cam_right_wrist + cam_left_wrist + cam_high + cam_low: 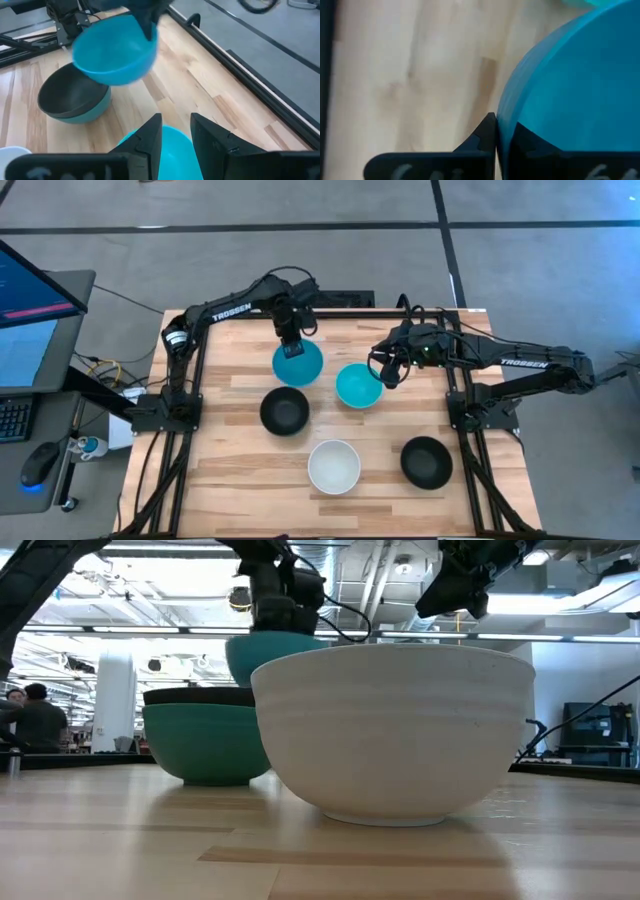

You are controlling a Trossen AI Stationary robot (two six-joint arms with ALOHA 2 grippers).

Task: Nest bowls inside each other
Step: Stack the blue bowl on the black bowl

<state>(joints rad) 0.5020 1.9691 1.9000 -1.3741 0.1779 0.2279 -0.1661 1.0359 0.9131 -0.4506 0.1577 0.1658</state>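
My left gripper (291, 345) is shut on the blue bowl (298, 363), which hangs in the air (115, 50) near the far edge. Below and nearer stands a black bowl (285, 410) nested in the dark teal bowl (205, 745), whose base is on the table. My right gripper (386, 372) is part open, well above the cyan bowl (357, 386). The white bowl (333, 466) and a second black bowl (427, 462) stand on their bases near the near edge. My left gripper pinches the blue bowl's rim (501, 117), one finger (482, 137) outside the wall and one (532, 145) inside. The fingers point down from above. The bowl is lifted clear and tilted, hanging below them. My right gripper hovers clear of the cyan bowl's rim (175, 137), nothing between its two fingers (150, 135). It comes slanting down from the table's right. The cyan bowl rests on the table.
The wooden table (230, 480) has black frame rails (190, 380) along its left and right sides and at the far edge. A monitor (35, 290), keyboard and mouse sit beyond the left side. People (35, 715) show in the room behind.
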